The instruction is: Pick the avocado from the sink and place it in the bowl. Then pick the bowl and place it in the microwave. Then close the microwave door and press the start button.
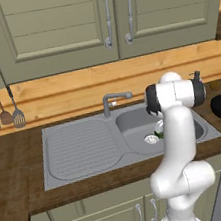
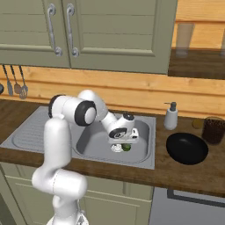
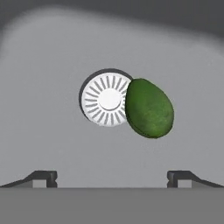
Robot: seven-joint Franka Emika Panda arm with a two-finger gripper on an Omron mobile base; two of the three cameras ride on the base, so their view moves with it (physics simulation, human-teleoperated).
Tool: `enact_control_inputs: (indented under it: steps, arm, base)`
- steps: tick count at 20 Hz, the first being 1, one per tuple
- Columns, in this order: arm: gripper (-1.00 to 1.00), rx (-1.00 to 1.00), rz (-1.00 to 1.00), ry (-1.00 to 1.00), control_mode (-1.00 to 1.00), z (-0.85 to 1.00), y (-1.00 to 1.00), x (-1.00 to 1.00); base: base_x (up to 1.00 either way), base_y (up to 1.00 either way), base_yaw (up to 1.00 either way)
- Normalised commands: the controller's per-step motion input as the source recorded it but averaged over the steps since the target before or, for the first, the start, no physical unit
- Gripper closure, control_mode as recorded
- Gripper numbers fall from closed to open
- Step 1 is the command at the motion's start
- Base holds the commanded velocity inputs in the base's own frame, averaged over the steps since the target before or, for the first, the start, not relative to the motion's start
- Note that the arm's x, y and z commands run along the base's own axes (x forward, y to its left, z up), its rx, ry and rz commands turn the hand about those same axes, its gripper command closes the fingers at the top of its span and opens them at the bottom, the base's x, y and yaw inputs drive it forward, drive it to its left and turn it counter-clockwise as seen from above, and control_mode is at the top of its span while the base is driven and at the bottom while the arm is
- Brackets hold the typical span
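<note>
- The gripper [image 3: 112,177] hangs low inside the sink [image 2: 145,156] basin, fingers spread wide apart with nothing between them.
- Right under it the avocado [image 3: 149,108] lies on the basin floor, its edge overlapping the round drain [image 3: 106,99].
- The black bowl [image 2: 187,148] sits on the wooden counter [image 2: 193,176] to the right of the sink, near a soap dispenser [image 2: 171,117].

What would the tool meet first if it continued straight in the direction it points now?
Probably the avocado lying on the sink floor, overlapping the drain. The open tool points down at it, though slightly off-centre, so one fingertip might reach bare sink floor first.
</note>
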Motion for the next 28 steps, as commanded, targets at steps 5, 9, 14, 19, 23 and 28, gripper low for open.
enact_control_inputs:
  steps: [5,9,14,19,23,28]
  arm:
    - [-1.0,0.0,0.05,0.0,-1.0,-0.41,-0.06,0.46]
    - [-1.0,0.0,0.06,0.0,-1.0,-0.34,-0.1,0.46]
    - [-1.0,0.0,0.06,0.0,-1.0,-0.34,-0.07,0.41]
    - [1.0,0.0,0.07,0.0,-1.0,-0.47,-0.01,0.18]
    - [1.0,-0.03,0.03,-0.02,-1.0,-0.6,0.0,-0.36]
    - [1.0,0.0,0.0,-0.12,-1.0,0.26,0.05,-0.55]
  base:
    - [0.0,0.0,0.0]
    - [0.0,0.0,0.0]
    - [0.0,0.0,0.0]
    - [0.0,0.0,0.0]
    - [0.0,0.0,0.0]
    - [0.0,0.0,0.0]
